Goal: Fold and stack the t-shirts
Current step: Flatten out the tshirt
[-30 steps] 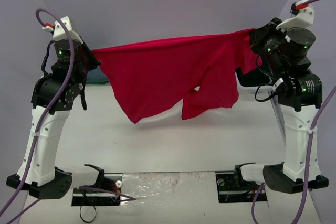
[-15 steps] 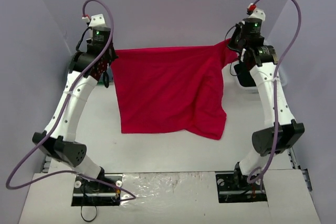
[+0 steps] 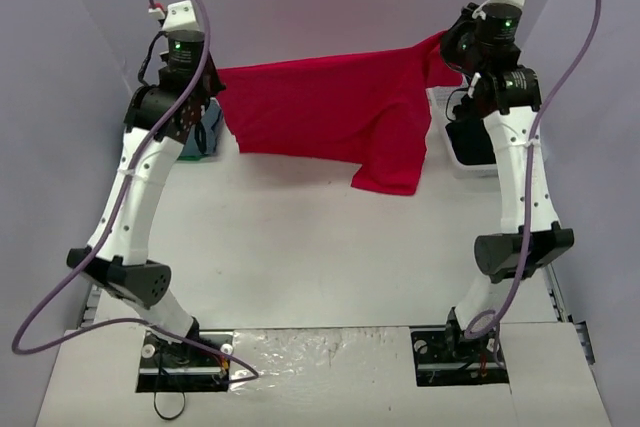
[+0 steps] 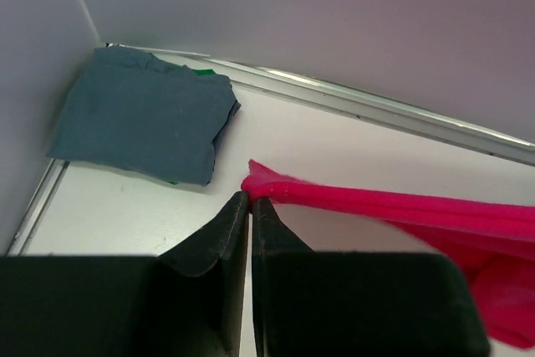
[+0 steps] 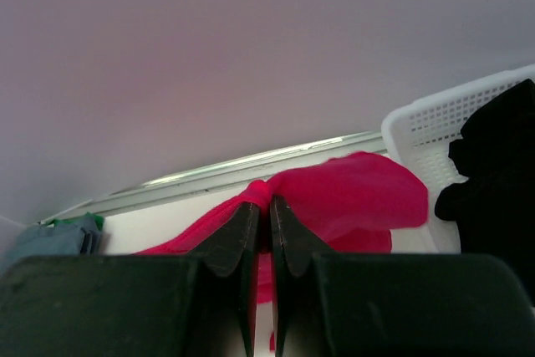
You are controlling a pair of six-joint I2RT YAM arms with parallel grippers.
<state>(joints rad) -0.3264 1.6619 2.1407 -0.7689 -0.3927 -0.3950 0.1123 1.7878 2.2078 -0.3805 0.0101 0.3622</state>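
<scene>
The red t-shirt (image 3: 330, 112) hangs stretched in the air between both arms at the back of the table, its lower right part drooping. My left gripper (image 3: 213, 87) is shut on the shirt's left corner (image 4: 261, 183). My right gripper (image 3: 447, 47) is shut on the bunched right corner (image 5: 280, 192). A folded blue-grey t-shirt (image 4: 142, 113) lies in the back left corner, partly hidden by the left arm in the top view (image 3: 200, 137). A black t-shirt (image 5: 493, 165) lies in the white basket (image 5: 426, 135).
The white basket (image 3: 445, 147) stands at the back right beside the right arm. Purple walls close in the back and both sides. The arm bases (image 3: 180, 357) sit at the near edge.
Both arms have reached back, carrying the red shirt from the table's middle toward the back wall. Its hem has lifted off the table and hangs shorter.
</scene>
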